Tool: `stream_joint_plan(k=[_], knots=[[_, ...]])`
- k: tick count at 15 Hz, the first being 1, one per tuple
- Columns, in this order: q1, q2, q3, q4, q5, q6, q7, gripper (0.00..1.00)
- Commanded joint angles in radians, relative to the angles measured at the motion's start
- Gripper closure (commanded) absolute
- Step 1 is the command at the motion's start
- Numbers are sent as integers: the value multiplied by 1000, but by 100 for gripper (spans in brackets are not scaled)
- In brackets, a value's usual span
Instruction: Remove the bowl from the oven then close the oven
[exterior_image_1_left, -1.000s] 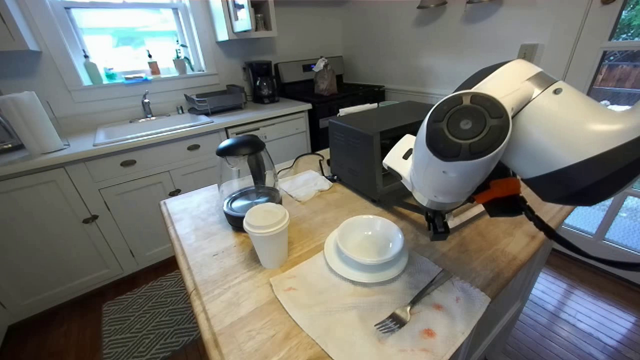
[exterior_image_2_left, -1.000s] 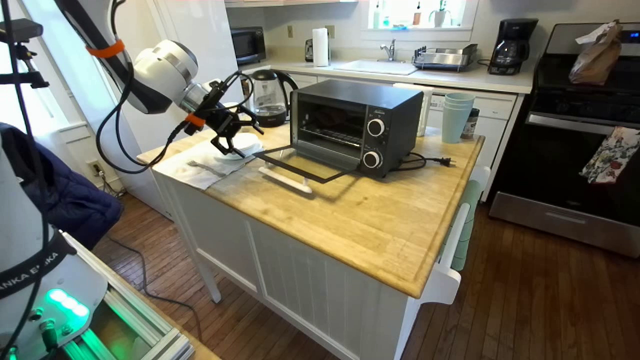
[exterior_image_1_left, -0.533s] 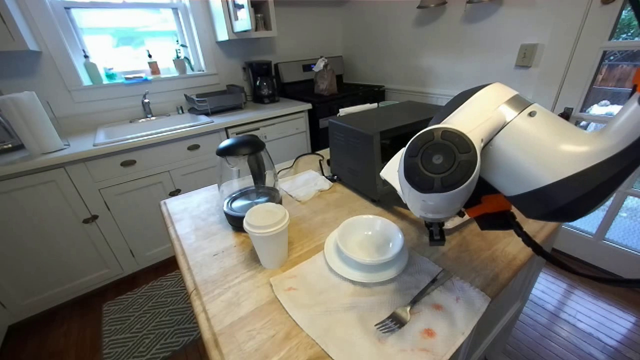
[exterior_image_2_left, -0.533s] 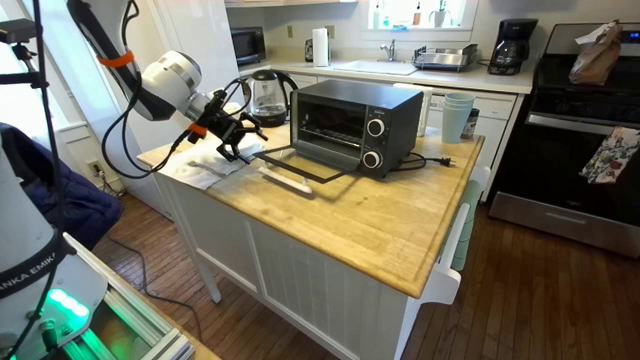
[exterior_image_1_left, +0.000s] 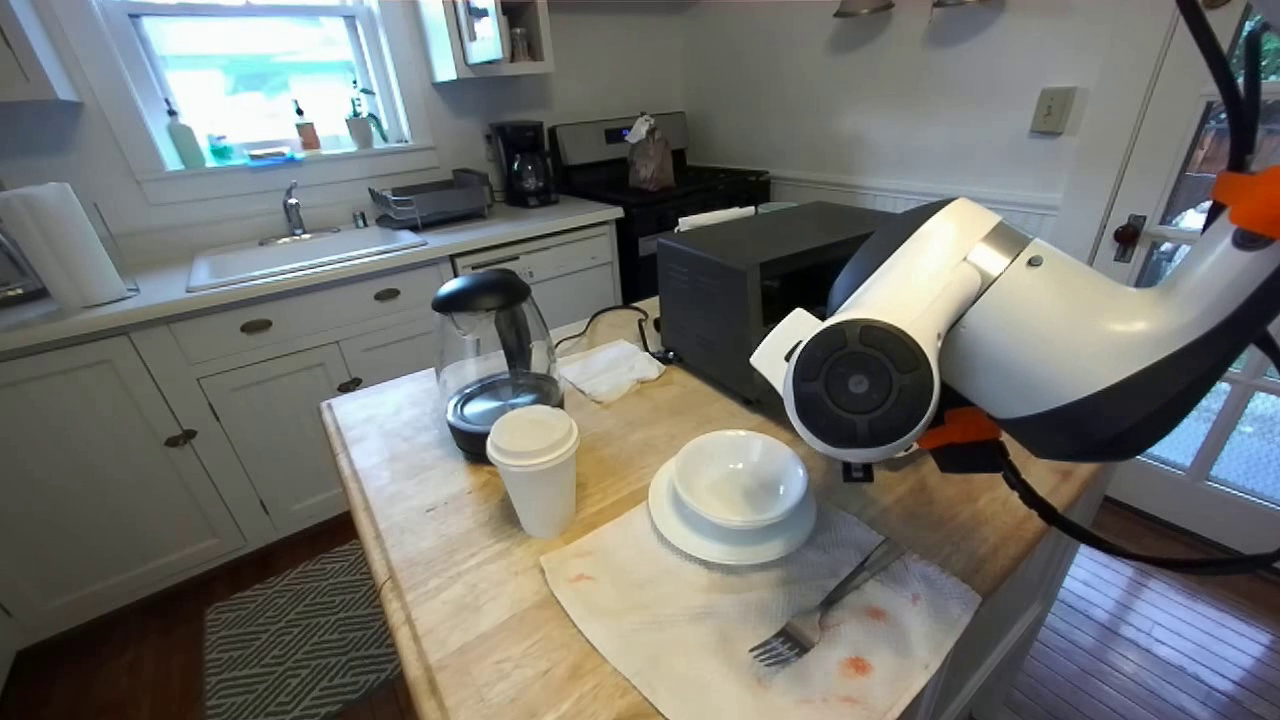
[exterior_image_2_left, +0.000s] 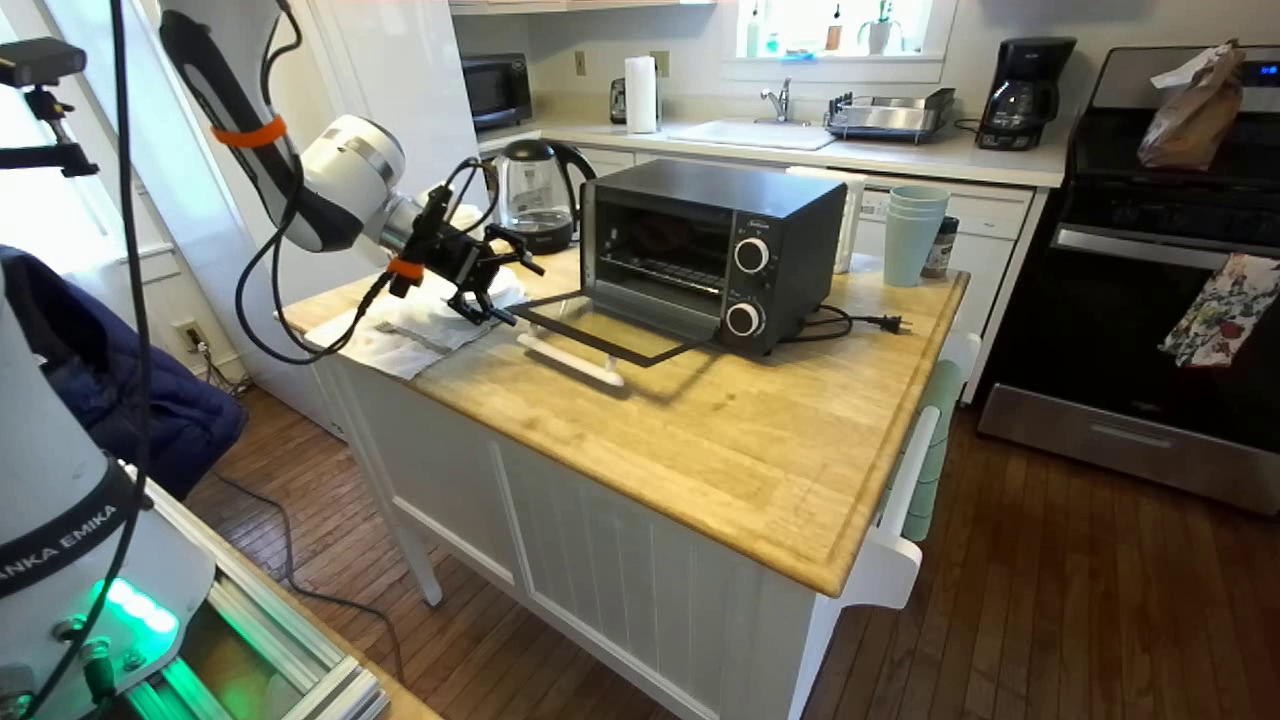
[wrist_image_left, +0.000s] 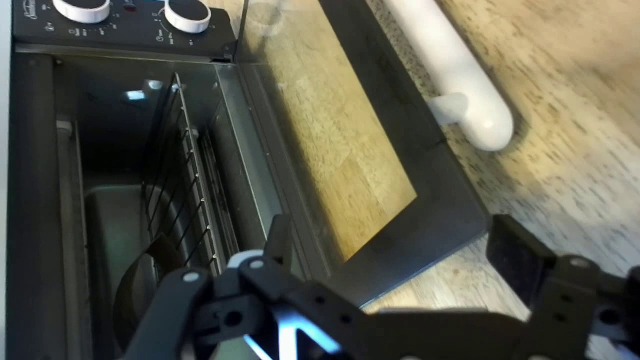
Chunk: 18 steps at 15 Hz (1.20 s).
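Observation:
The white bowl (exterior_image_1_left: 740, 478) sits upright on a white plate (exterior_image_1_left: 690, 545) at the table's end, beside the oven. The black toaster oven (exterior_image_2_left: 715, 185) stands on the table, also seen in an exterior view (exterior_image_1_left: 705, 290). Its glass door (exterior_image_2_left: 580, 338) hangs open, low over the tabletop, with a white handle (exterior_image_2_left: 570, 360). In the wrist view the oven's wire rack (wrist_image_left: 197, 172) shows, with a dark curved shape (wrist_image_left: 150, 260) I cannot identify. My gripper (exterior_image_2_left: 525, 295) is open and empty by the door's corner. In the wrist view its spread fingers (wrist_image_left: 395, 230) span the door corner (wrist_image_left: 430, 235).
A glass kettle (exterior_image_1_left: 495, 370) and a lidded white cup (exterior_image_1_left: 535, 470) stand near the bowl. A fork (exterior_image_1_left: 820, 610) lies on a paper towel (exterior_image_1_left: 700, 640). Stacked blue cups (exterior_image_2_left: 912, 240) and a small jar (exterior_image_2_left: 940, 250) stand at the oven's far side.
My arm has moved down and left in an exterior view, and slightly right toward the oven door in an exterior view. The gripper stays open. The bowl and oven have not moved.

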Motion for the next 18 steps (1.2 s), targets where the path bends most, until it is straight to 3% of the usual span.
stream_joint_plan(k=[1, 6, 18], knots=[[4, 13, 19, 14, -70, -61, 44, 0], [-4, 12, 27, 13, -114, -115, 16, 0], [-18, -56, 42, -14, -191, -119, -93, 0]])
